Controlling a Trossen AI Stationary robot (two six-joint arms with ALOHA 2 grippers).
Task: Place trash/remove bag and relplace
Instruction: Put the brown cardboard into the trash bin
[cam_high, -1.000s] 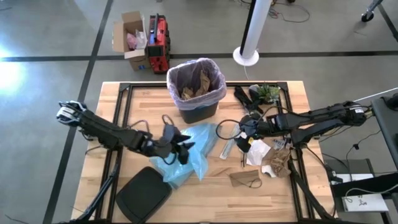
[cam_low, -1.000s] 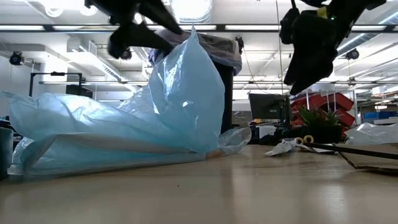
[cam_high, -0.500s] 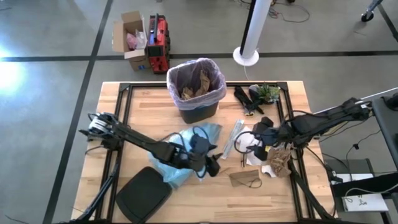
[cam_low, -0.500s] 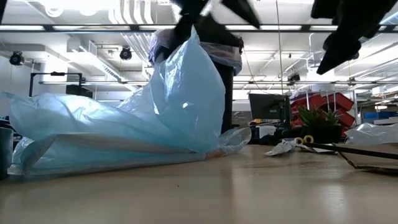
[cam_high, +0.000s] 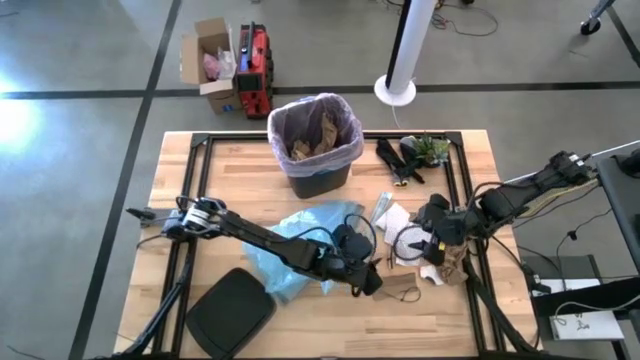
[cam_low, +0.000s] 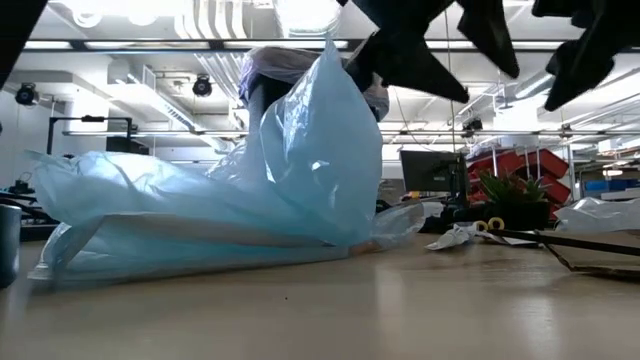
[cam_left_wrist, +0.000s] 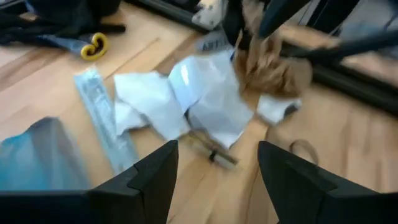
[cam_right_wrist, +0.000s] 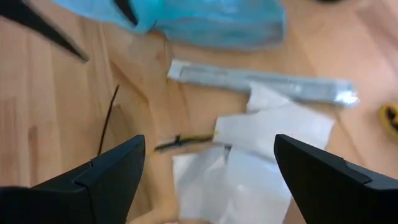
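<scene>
The trash lies right of the table's middle: white paper scraps, a crumpled brown piece and a flat brown piece. My left gripper hangs open just left of them, with the white paper and brown paper ahead of its fingers. From the right, my right gripper hovers open above the white scraps. The pinkish-white bag lines the dark bin at the far middle, its rim folded over the bin's edge, with brown paper inside.
A light blue plastic bag lies crumpled under my left arm. A black lid rests near the front edge. A silver strip packet lies beside the scraps. Black and green clutter sits at the far right.
My left gripper has swept toward the table's right edge and a little nearer, passing over the blue bag to the trash. The blue bag's raised fold has shifted slightly right. My right gripper has drawn back toward the right edge and risen a little.
</scene>
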